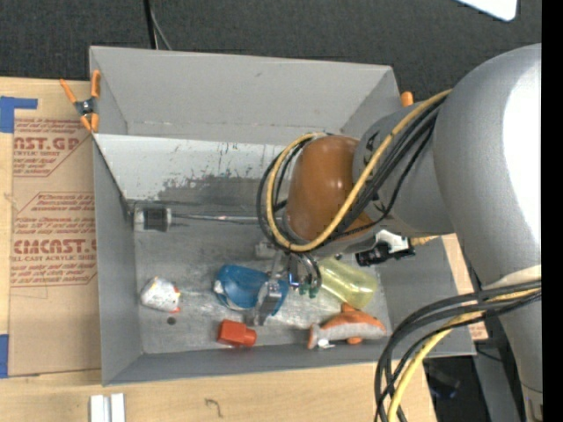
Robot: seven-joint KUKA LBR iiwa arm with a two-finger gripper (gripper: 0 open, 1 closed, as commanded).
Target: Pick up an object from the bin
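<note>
The blue rounded thing (237,284) lies on the floor of the grey bin (114,262), about midway between the left and right walls and nearer the front wall than the back one. The tool (274,301) is down at the blue thing's right edge, touching it or all but touching it. Whether the tool is open or closed cannot be told, since its tip is lost among dark metal parts and the blue rim. Just in front of the blue thing, close to the front wall, lies a small red block (236,333). To the right of the tool a pale yellow see-through thing (349,281) lies partly under the wrist. In front of that, toward the front right corner, is an orange and white thing (346,325). Well apart to the left, near the left wall, sits a white crumpled thing (160,295) with a touch of red on it. Along the foot of the back wall lies a thin rod with a dark head (157,219) at its left end. Above the tool the wrist carries a rounded orange cover (317,187) with yellow and black cables (273,192) looped round it. The thick pale arm (493,156) comes in over the bin's right wall.
</note>
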